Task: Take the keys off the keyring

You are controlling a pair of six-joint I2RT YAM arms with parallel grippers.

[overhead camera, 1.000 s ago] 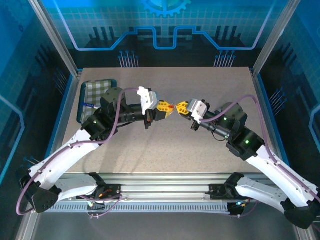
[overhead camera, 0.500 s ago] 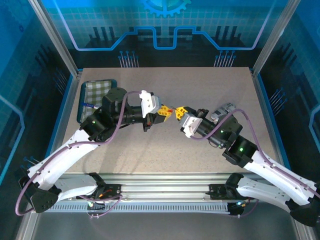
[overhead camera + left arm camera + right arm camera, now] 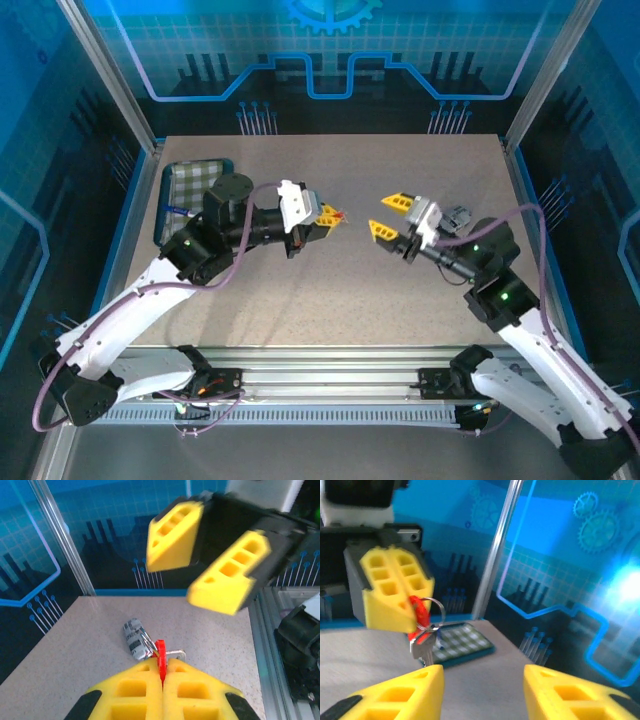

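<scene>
Surface (image 3: 400, 300): flat, speckled beige-grey, matte.

Tray (image 3: 168, 190): blue-rimmed rectangular tray with a green-and-white checked lining, at the far left corner of the surface.

Left end effector (image 3: 328, 214): two blocky yellow wedge fingers with moulded square recesses, pressed flat together. They pinch the red loop-shaped keyring (image 3: 160, 656) at their tips, held in the air above the middle of the surface.

Right end effector (image 3: 390, 215): same yellow wedge fingers, spread apart with nothing between them. It faces the left one, clear of it and of the keyring.

Small silver-grey metal key (image 3: 422, 652): flat and slightly shiny. It hangs below the keyring in the right wrist view, long axis near vertical there, free end down, just above the right fingers.

Grey can-like object with dark print (image 3: 134, 638): stubby, rounded, lying up and to the left of the keyring in the left wrist view. It lies on the surface.

Thin silver wire ring (image 3: 436, 611): round and glossy, looped through the keyring beside the left fingertips. The keyring's long axis runs straight out from the finger seam.
</scene>
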